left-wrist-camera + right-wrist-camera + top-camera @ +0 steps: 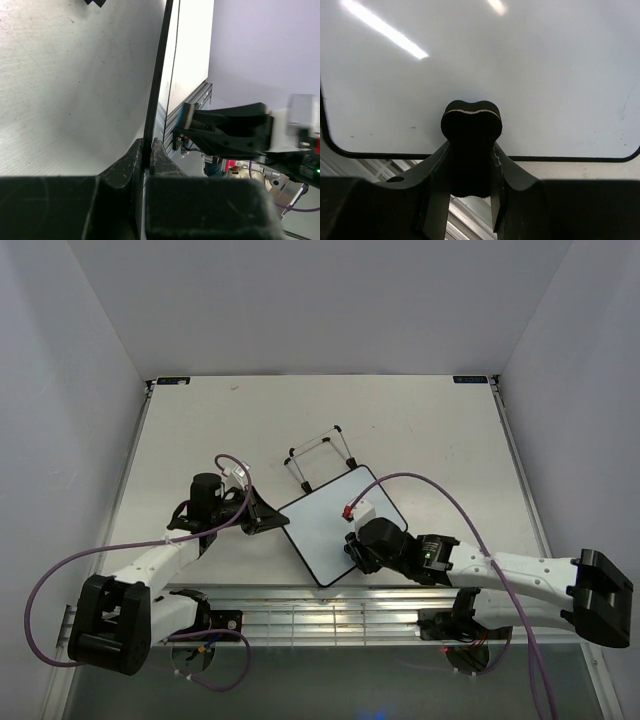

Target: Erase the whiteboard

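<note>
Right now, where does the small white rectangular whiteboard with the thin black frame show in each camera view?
Top external: whiteboard at centre, skewed.
Left wrist: edge-on, black frame running from top centre down into the left gripper.
Right wrist: fills the upper picture, bottom frame edge below the middle.
Shared landmark: the right gripper holding a bone-shaped black eraser over it.

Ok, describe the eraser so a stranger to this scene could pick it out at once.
Find the white table, then the black-framed whiteboard held at its middle. By the board's near edge, the right gripper pinches the eraser between its fingers. It is the only small, solid black piece with a notched, bone-like top.
</note>
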